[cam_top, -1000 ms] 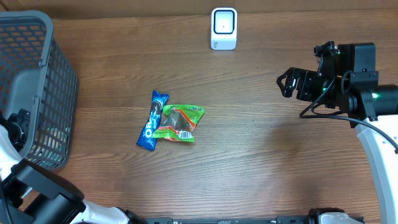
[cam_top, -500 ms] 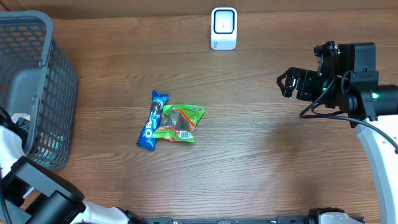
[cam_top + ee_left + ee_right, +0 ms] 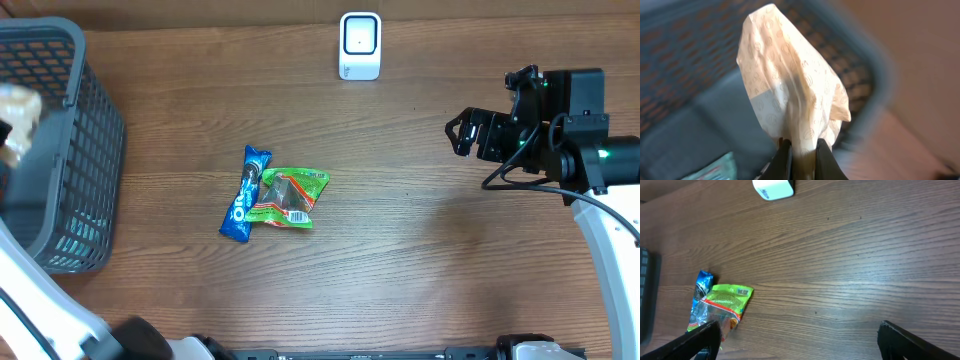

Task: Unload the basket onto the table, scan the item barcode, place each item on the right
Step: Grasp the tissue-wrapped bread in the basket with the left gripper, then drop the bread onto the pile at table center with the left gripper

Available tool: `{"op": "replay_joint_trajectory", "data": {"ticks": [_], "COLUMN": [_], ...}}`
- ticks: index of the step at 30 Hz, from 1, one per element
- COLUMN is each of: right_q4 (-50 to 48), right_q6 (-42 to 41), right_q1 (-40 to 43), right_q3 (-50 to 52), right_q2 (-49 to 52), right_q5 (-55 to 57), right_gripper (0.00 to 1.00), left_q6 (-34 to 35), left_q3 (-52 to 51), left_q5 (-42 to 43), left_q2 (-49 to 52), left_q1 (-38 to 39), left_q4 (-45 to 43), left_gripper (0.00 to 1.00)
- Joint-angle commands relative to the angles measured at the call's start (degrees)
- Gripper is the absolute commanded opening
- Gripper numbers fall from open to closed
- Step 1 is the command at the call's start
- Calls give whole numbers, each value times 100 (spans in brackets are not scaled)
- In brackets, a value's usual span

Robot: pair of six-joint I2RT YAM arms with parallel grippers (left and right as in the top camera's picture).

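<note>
Left jaws were clamped tight on the bottom edge of a cream patterned packet (image 3: 795,85), and that was the item, standing straight up out of the pinch and filling the space just past the tips. Beyond it, all blur, sat the grey basket (image 3: 875,90), with a corner of a teal wrapper (image 3: 710,167) lying in it, low and to the left of the jaws. Across the way, the right jaws stood wide apart with nothing between them, fingers (image 3: 695,340) hanging clear above the wooden bench (image 3: 840,270). Just ahead of the finger on the left of that wrist view lay a green snack bag (image 3: 727,300), touching a blue cookie pack (image 3: 701,297) beside it. Well beyond both, far ahead of the jaws, sat the white scanner (image 3: 772,188), upright on the bench.
</note>
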State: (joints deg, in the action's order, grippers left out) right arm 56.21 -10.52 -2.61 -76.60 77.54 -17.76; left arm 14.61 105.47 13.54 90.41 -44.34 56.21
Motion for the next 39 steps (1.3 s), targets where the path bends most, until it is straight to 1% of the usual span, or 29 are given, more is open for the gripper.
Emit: {"op": "replay_joint_trajectory", "data": {"ticks": [1, 4, 6, 10, 14, 17, 21, 23, 24, 26, 27, 28, 29, 30, 31, 32, 34, 37, 39], "right_q4": [-111, -234, -264, -262, -254, -249, -197, -149, -133, -120, -116, -116, -116, -116, -107, -105, -85, -81, -81], "right_q6": [-11, -13, -13, -13, -15, -15, -15, -15, -15, -15, -15, -15, -15, -15, -15, -15, -15, -15, -15], "right_q1": [33, 33, 33, 33, 33, 31, 31, 31, 31, 31, 31, 31, 31, 31, 31, 31, 31, 31, 31], "right_q3": [-50, -50, -50, -50, -50, -50, -50, -50, -50, -50, -50, -50, -50, -50, -50, -50, -50, -50, -50], "right_q2": [-4, -4, -4, -4, -4, -4, -4, -4, -4, -4, -4, -4, -4, -4, -4, -4, -4, -4, -4], "right_q5": [15, 13, 13, 13, 11, 11, 11, 11, 11, 11, 11, 11, 11, 11, 11, 11, 11, 11, 11], "right_gripper": [100, 100, 100, 100, 100, 100, 100, 100, 100, 100, 100, 100, 100, 100, 100, 100, 100, 100, 100], "left_q6": [-363, -439, -487, -334, -254, -236, -149, -129, -129, -131, -133, -144, -192, -203, -238, -238, -267, -291, -352], "left_q3": [461, 459, 321, -179, -857, -1591, -2312, -2465, -2470, -2470, -2468, -2465, -2457, -2430, -2374, -2328, -2100, -1460, -446], "left_q5": [197, 197, 195, 203, 201, 199, 199, 199, 199, 170, 116, 76, 50, -24, -181, -306, -546, -728, -809], "left_q2": [-780, -949, -872, -662, -319, 63, 581, 844, 933, 1034, 1036, 1027, 1016, 1016, 1016, 1016, 1016, 1016, 1016], "left_q1": [944, 1784, 2739, 3558, 4105, 4444, 4634, 4634, 4634, 4634, 4631, 4627, 4623, 4614, 4612, 4612, 4612, 4612, 4614], "left_q4": [400, 981, 1655, 1934, 1847, 1373, 769, 813, 911, 1071, 1139, 1193, 1241, 1307, 1425, 1504, 1733, 2100, 2481], "left_gripper": [4, 4, 4, 4, 4, 4, 4, 4, 7, 20, 30, 34, 42, 46, 54, 59, 66, 70, 72]}}
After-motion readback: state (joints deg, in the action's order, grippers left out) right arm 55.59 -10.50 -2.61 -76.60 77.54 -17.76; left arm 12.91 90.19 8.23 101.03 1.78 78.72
